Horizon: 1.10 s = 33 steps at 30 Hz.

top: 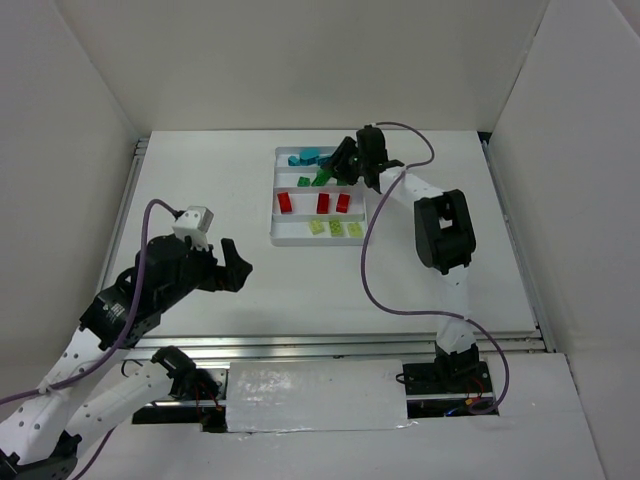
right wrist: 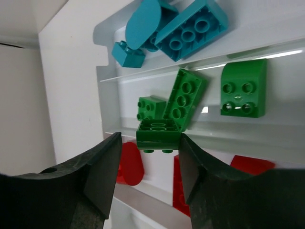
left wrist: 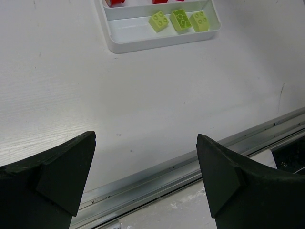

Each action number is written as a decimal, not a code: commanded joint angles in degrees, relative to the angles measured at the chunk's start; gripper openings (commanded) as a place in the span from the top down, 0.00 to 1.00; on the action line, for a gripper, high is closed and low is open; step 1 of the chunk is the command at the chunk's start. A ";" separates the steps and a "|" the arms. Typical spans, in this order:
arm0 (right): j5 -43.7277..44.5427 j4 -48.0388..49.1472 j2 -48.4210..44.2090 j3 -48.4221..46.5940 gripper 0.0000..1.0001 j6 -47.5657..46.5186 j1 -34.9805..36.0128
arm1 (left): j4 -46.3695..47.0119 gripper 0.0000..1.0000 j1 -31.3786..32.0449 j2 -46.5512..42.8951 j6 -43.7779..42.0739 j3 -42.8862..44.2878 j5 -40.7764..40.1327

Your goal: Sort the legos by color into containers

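The white tray (top: pixel 272 200) holds teal legos (top: pixel 305 157) in its far compartment, then dark green (top: pixel 304 181), red (top: pixel 323 203) and pale yellow-green ones (top: pixel 336 228) nearest. My right gripper (top: pixel 345 165) hovers over the green compartment. In the right wrist view its jaws (right wrist: pixel 150 138) stand apart around an upside-down green lego (right wrist: pixel 158 133). The right finger touches it and a gap shows at the left finger. Other green legos (right wrist: pixel 244 88) lie beyond it. My left gripper (top: pixel 235 262) is open and empty over bare table, short of the tray (left wrist: pixel 143 43).
White walls enclose the table on three sides. A metal rail (left wrist: pixel 200 162) runs along the near table edge, just under my left gripper. A purple cable (top: pixel 365 270) loops from the right arm over the table right of the tray.
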<state>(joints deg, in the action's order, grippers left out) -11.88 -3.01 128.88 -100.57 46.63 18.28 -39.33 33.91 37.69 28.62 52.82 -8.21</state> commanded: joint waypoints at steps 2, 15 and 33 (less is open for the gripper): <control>0.28 0.55 -1.96 0.90 0.39 -0.22 -1.41 | 2.68 0.01 -0.25 -0.43 -1.02 -0.26 0.82; 0.54 -2.89 -5.22 -0.32 0.18 -4.53 -2.82 | 2.86 0.00 -0.86 0.10 -1.11 -0.26 1.44; 4.41 -5.37 -7.14 2.48 0.11 -12.27 0.26 | 2.94 0.00 -1.74 -0.34 -0.76 -0.44 1.09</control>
<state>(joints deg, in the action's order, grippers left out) -9.08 -10.04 127.13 -99.59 35.99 18.28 -38.89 32.58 37.69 28.62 52.77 -7.55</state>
